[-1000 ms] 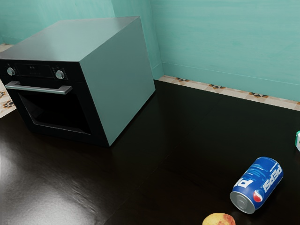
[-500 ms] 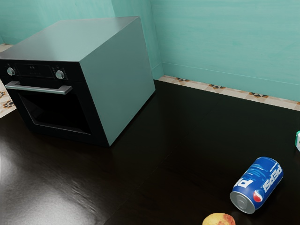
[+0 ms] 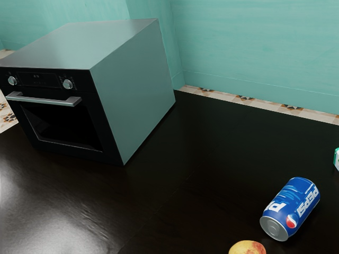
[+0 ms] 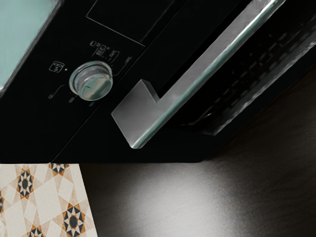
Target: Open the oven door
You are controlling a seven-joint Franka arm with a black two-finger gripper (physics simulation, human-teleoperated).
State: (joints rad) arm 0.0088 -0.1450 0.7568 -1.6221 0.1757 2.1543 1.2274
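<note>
Can't tell the hand's state, whether wide, narrow or holding something. Can see, close in front of the hand, the oven door [image 3: 99, 119], shut and flush with the front of the oven [image 3: 131, 87]. Can make out the silvery handle [image 4: 207, 64] across the top of that door, also close ahead of the hand, with one squared end in sight. Can't tell about any touch between hand and handle. Find a round metal knob [image 4: 94, 83] near that end, ahead of the hand too, with small white markings around it and a dark display panel [image 4: 128, 19] beside it. Notice patterned floor tiles [image 4: 29, 207] past the oven's edge, farther from the hand than the knob, and the dark table [image 4: 207, 197] below the door. Can see on the table, well apart from the hand, a blue Pepsi can [image 3: 290, 209] lying on its side. Spot near the can, likewise away from the hand, part of a yellow and red fruit [image 3: 247, 247] and a sliver of a green and white thing [image 3: 337, 159].
</note>
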